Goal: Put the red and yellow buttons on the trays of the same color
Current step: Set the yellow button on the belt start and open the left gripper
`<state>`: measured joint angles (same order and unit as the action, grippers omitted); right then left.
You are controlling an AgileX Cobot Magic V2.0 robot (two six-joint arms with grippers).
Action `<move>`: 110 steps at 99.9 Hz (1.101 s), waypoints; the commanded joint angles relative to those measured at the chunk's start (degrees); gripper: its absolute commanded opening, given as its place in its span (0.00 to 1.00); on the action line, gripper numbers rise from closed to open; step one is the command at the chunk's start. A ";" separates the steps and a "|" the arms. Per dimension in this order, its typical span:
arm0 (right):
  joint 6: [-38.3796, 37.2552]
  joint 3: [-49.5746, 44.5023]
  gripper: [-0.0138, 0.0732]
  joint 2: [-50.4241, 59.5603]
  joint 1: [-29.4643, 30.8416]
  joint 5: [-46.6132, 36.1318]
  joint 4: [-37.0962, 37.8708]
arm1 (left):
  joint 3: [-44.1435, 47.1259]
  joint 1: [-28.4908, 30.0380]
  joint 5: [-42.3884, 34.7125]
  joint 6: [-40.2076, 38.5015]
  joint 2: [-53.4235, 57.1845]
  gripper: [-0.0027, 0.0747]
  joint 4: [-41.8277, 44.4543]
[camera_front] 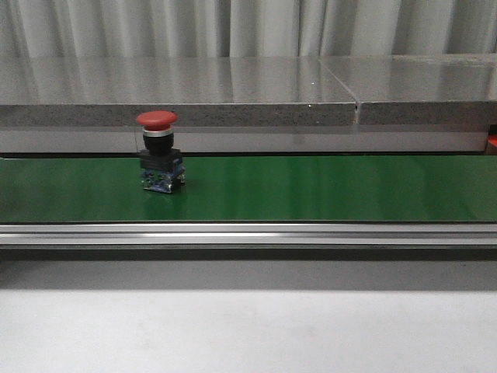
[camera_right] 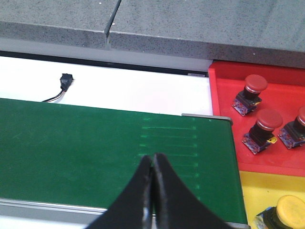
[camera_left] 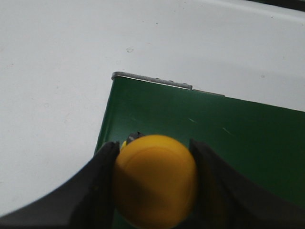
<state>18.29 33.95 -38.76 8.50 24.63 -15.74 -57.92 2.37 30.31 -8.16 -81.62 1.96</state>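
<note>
Front view: red mushroom-head push button (camera_front: pixel 159 151) standing upright on green conveyor belt (camera_front: pixel 311 190), toward left.

Left wrist view: left claw (camera_left: pixel 155 183) clamping round yellow button cap (camera_left: pixel 155 186), hanging over belt's corner, white bench (camera_left: pixel 52 86) beyond.

Right wrist view: right claw (camera_right: pixel 152 195) hovering over belt, fingers pressed together, gripping nothing. Red plastic tray (camera_right: pixel 224 124) holding three red buttons; yellow plastic tray (camera_right: pixel 252 191) holding one yellow button (camera_right: pixel 286 212).

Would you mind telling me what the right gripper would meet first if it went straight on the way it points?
Probably the green belt: the shut right gripper points down at bare belt, though depth is unclear.
</note>
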 commanded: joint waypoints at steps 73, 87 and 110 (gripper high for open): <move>0.29 1.54 0.08 0.37 -0.10 -3.99 -0.33 | -1.28 -0.35 -1.79 -0.10 -2.66 0.61 -0.67; 0.29 1.54 0.08 0.37 -0.10 -3.99 -0.33 | -1.70 -0.35 -2.10 -0.10 -2.66 0.76 -0.67; 0.29 1.54 0.08 0.37 -0.10 -3.99 -0.33 | -6.34 -0.35 -1.36 0.11 -2.04 0.75 -0.67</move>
<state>18.29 33.95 -38.76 8.50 24.63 -15.74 -60.56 2.37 30.98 -8.16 -86.19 1.69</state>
